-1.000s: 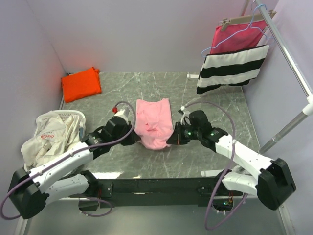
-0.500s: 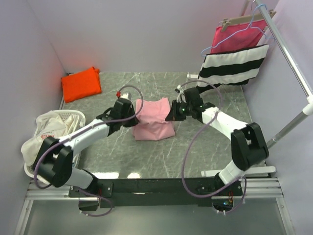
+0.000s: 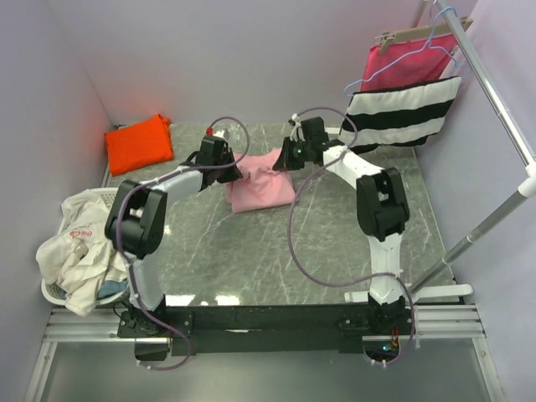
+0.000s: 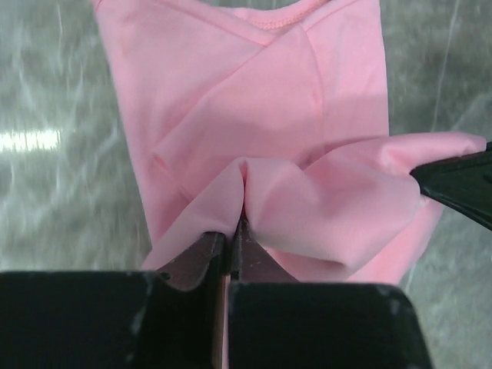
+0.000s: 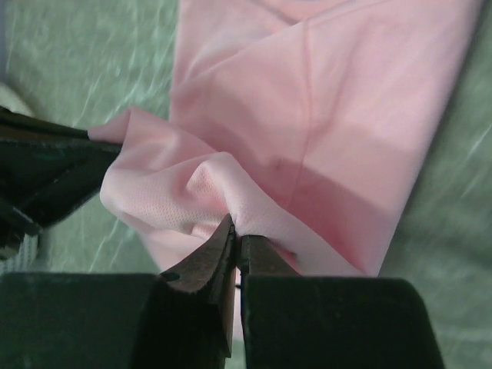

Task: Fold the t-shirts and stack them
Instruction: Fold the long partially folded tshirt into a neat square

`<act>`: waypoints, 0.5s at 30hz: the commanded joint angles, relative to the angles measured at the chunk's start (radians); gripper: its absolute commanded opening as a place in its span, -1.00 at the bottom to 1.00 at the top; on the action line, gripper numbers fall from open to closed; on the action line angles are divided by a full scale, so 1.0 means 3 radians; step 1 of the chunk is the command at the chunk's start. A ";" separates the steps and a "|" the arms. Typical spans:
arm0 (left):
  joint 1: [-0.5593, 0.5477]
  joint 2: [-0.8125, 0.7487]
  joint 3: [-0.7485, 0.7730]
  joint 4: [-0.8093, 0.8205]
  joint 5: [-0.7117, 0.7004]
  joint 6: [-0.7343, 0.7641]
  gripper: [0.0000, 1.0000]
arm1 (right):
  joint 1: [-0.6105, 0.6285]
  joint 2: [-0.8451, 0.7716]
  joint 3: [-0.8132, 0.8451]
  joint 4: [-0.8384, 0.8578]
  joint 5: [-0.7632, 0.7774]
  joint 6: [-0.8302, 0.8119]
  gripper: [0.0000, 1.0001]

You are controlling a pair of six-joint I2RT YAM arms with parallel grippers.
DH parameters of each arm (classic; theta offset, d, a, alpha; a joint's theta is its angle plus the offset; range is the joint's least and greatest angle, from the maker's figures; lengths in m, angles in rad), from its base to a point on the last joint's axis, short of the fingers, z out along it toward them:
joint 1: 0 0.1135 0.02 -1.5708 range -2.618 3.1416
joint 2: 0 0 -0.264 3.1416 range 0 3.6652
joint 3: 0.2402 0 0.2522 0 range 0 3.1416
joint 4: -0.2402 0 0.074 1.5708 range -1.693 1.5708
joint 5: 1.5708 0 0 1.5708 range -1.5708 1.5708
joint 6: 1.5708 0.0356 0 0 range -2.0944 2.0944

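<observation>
i see my left fingers (image 4: 227, 244) and right fingers (image 5: 235, 240) each clamped on a bunched fold of the pink t-shirt (image 3: 261, 191), which lies just above the middle of the top view on the surface (image 3: 335, 243). the orange t-shirt (image 3: 139, 143) sits folded at upper left, well apart.

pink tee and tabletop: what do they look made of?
The pink t-shirt looks like soft matte knit, probably cotton: it drapes in folds, with fine mesh texture in the right wrist view. The tabletop looks like glossy grey marble or marble-print laminate: white veins, light glare.
</observation>
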 commanded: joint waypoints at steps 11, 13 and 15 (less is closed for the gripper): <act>0.0639 0.0989 0.1105 0.0762 0.0322 -0.0061 0.31 | -0.0173 0.0900 0.1636 0.0195 0.1162 -0.0102 0.16; 0.0696 0.0847 0.1014 0.0804 0.0246 -0.0026 0.62 | -0.0158 0.0634 0.1310 0.0431 0.1173 -0.0178 0.22; 0.0696 0.0729 0.0952 0.0784 0.0159 0.0040 0.82 | -0.0153 0.0486 0.1196 0.0361 0.1188 -0.0250 0.24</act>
